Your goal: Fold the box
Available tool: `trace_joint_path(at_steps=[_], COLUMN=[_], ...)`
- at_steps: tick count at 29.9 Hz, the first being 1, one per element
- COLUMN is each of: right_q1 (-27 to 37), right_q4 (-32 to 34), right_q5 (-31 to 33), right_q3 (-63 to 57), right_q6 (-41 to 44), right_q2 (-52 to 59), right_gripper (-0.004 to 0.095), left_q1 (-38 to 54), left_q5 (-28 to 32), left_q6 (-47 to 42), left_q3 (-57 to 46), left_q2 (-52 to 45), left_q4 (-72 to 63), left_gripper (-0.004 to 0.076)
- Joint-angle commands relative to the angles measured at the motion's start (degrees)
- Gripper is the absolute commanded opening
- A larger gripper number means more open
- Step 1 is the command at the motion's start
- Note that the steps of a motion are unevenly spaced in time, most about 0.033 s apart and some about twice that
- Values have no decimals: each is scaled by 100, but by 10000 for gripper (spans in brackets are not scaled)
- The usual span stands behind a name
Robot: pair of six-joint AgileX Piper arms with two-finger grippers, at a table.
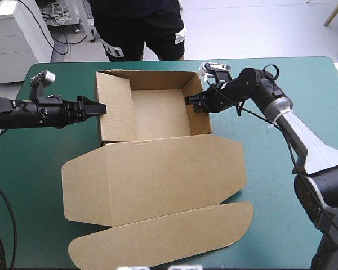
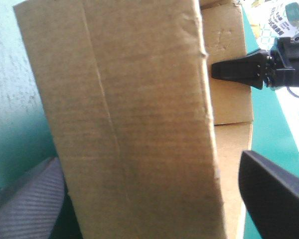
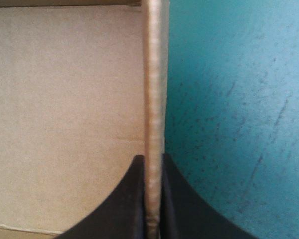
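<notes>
The brown box (image 1: 158, 112) stands as an open tray near the table's far edge, its lid (image 1: 158, 174) flat toward the front. My right gripper (image 1: 192, 102) is shut on the tray's right wall; the wall's edge (image 3: 153, 99) runs up between its fingers (image 3: 177, 209). My left gripper (image 1: 101, 108) is at the left wall, open. Its fingers (image 2: 274, 194) stand wide apart on either side of the wall's broad panel (image 2: 139, 109). Beyond that panel the left wrist view shows the right gripper (image 2: 239, 69).
The lid's rounded front flap (image 1: 169, 236) reaches close to the table's front edge. The teal-green cover (image 1: 270, 180) shows to the right of the lid and also to the left of the tray.
</notes>
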State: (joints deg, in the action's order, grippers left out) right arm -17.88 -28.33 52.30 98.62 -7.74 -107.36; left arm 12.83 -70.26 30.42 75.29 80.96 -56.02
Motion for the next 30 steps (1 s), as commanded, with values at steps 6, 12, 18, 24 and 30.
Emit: trace_joint_path(at_steps=[6,12,18,24,30], right_q1=[-404,-734,-880,-880,-880], right_q4=[-314,-228,-10,0,100], right_q5=[-465,-675,-718,-672,-535], right_q3=[203,203,203,203,203], right_q6=[98,181,327,337,337], right_q2=[289,289,289,289,289], right_gripper=[-14,-13,-13,-12,-10], left_q1=[-38,-38,-51,-600,-1185], left_q5=[-273,-273,-252,-6,470], left_q6=[0,-346,-668,-1330,-1997], left_q3=[177,177,177,177,177], left_q2=[-169,-169,-169,-169,-169], left_q4=[-132,616,856,2000,2725], left_gripper=[673,673,648,457,275])
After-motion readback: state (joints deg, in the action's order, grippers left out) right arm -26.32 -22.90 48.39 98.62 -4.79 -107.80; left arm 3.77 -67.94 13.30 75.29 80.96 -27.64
